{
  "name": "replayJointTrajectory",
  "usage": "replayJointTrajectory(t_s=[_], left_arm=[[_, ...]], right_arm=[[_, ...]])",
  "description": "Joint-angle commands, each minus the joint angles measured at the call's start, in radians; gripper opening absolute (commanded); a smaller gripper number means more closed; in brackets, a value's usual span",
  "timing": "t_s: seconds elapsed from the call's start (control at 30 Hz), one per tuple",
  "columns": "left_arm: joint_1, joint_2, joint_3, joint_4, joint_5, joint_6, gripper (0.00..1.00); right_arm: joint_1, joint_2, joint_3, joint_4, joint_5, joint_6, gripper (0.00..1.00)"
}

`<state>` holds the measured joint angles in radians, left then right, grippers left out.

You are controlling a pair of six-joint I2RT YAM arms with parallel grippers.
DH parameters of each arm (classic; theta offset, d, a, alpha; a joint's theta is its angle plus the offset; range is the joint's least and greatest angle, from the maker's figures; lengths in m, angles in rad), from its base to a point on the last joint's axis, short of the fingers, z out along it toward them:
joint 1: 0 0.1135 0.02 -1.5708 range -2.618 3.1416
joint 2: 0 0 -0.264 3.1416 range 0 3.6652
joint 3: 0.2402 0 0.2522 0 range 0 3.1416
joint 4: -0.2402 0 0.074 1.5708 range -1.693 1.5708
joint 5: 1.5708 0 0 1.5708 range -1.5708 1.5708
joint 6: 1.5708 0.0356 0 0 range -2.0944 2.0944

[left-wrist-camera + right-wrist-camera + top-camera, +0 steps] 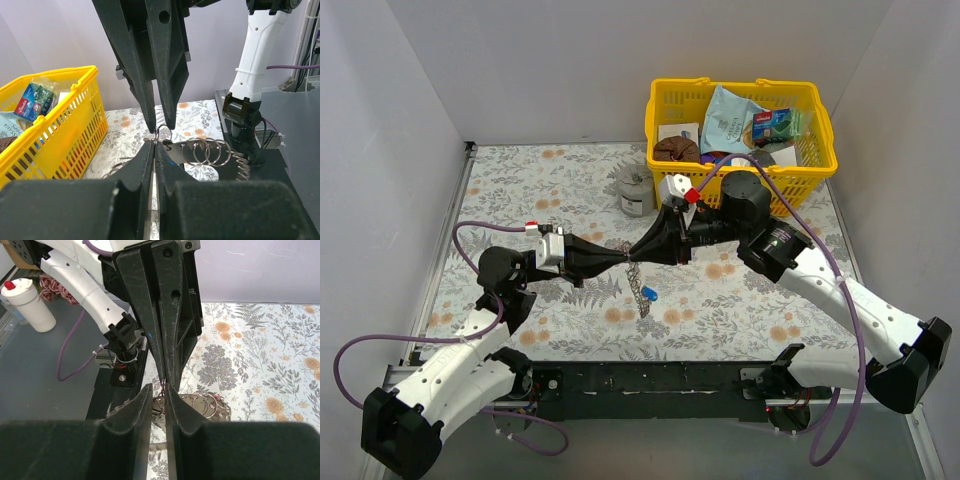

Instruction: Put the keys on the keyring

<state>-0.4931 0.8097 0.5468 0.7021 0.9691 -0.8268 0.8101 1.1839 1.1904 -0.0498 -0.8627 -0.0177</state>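
The keyring (640, 280) is a limp strand of silvery rings and small keys. It hangs from the point above the table's middle where both grippers meet tip to tip. A blue-headed key (651, 294) hangs at its lower end. My left gripper (620, 257) is shut on the strand's top ring (162, 133); its jaws are nearly closed (155, 143). My right gripper (638, 252) pinches the same ring from the opposite side, jaws a narrow gap apart (159, 387). Several linked rings (205, 152) trail sideways from the grip and also show in the right wrist view (200, 405).
A yellow basket (822, 150) full of packets stands at the back right and shows in the left wrist view (60, 135). A grey tin cup (634, 190) stands behind the grippers. A white bottle (25, 302) stands off the table. The cloth is floral.
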Motion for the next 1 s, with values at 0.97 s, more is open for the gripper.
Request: replayJointTrajectory(t_s=[0.97], left_arm=[[-0.002, 0.045, 0.366, -0.8, 0.023, 0.434, 0.33]], right_arm=[[0.008, 0.109, 0.208, -0.364, 0.108, -0.237, 0.01]])
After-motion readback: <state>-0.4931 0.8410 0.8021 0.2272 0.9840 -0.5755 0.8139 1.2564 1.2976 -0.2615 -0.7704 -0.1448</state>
